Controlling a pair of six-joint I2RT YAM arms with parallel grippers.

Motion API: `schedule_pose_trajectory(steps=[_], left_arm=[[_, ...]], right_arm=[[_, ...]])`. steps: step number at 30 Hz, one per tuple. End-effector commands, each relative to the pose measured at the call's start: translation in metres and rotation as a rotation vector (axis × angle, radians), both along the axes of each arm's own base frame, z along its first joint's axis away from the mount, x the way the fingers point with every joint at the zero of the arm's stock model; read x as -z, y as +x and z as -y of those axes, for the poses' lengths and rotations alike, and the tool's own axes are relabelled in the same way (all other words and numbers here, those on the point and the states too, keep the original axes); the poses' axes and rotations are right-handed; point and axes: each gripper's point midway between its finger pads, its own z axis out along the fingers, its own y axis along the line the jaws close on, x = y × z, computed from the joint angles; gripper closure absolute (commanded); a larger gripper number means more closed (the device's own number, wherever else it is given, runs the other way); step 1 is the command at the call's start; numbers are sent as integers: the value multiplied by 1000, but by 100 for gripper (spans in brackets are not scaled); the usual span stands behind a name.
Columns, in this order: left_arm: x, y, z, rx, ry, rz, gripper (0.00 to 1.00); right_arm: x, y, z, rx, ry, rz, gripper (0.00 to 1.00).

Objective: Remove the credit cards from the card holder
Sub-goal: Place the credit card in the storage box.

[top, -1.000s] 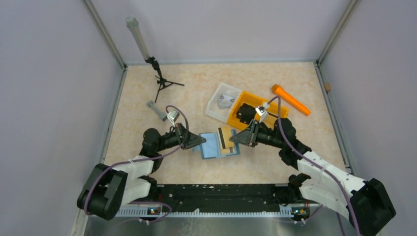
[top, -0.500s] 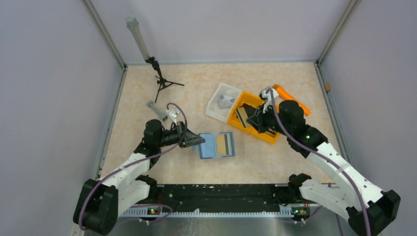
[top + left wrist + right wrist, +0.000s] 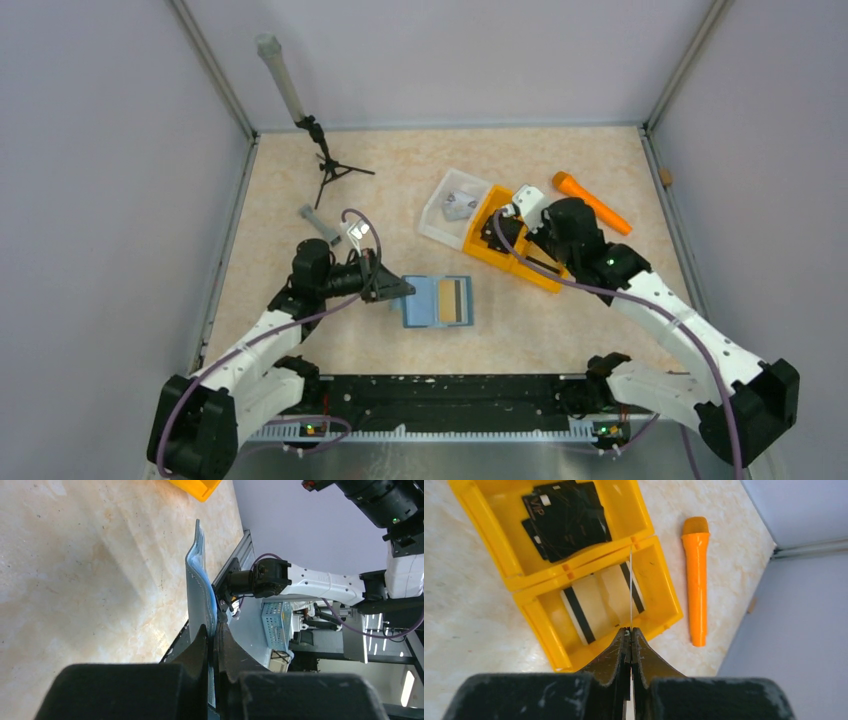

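The teal-blue card holder [image 3: 425, 303] is held open above the table, and a tan card with a dark stripe [image 3: 455, 298] shows in its right half. My left gripper [image 3: 398, 289] is shut on the holder's left edge. In the left wrist view the holder [image 3: 200, 587] stands edge-on between the jaws of my left gripper [image 3: 215, 631]. My right gripper [image 3: 552, 229] hangs over the orange divided bin [image 3: 528, 268]. In the right wrist view my right gripper [image 3: 630, 631] is shut on a thin credit card [image 3: 631, 585], seen edge-on above the bin's near compartment.
The orange bin [image 3: 539, 625] holds black cards [image 3: 564, 520] in one compartment and cream striped cards [image 3: 596, 600] in the other. A white tray [image 3: 447, 206] touches its left side. An orange toy microphone [image 3: 592, 202] lies to the right. A black tripod [image 3: 327, 165] and a grey piece [image 3: 318, 222] lie at the back left.
My right gripper has moved from the card holder back and right to above the orange bin, carrying a card. The holder and my left gripper have shifted slightly left.
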Motion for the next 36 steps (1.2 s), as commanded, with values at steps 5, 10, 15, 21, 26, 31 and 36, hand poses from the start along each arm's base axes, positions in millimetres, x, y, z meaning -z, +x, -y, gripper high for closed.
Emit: schedule_pose_trajectory(steps=[5, 10, 15, 21, 26, 31, 36], left_arm=[[-16, 1, -1, 14, 1, 83, 100], [-16, 0, -1, 19, -2, 84, 100], [-17, 0, 0, 27, -3, 84, 100], [-16, -2, -1, 34, 5, 87, 100], [-15, -2, -1, 34, 5, 88, 100], [-15, -2, 0, 37, 4, 86, 100], [-13, -3, -1, 35, 10, 80, 100]], right_arm=[[14, 32, 26, 50, -294, 35, 100], [27, 43, 25, 28, -327, 33, 100], [50, 58, 32, 33, -366, 4, 100], [59, 64, 35, 6, -384, 17, 100], [67, 67, 36, -6, -408, -1, 100], [74, 71, 34, -3, -408, -13, 83], [68, 70, 34, 15, -385, -29, 57]])
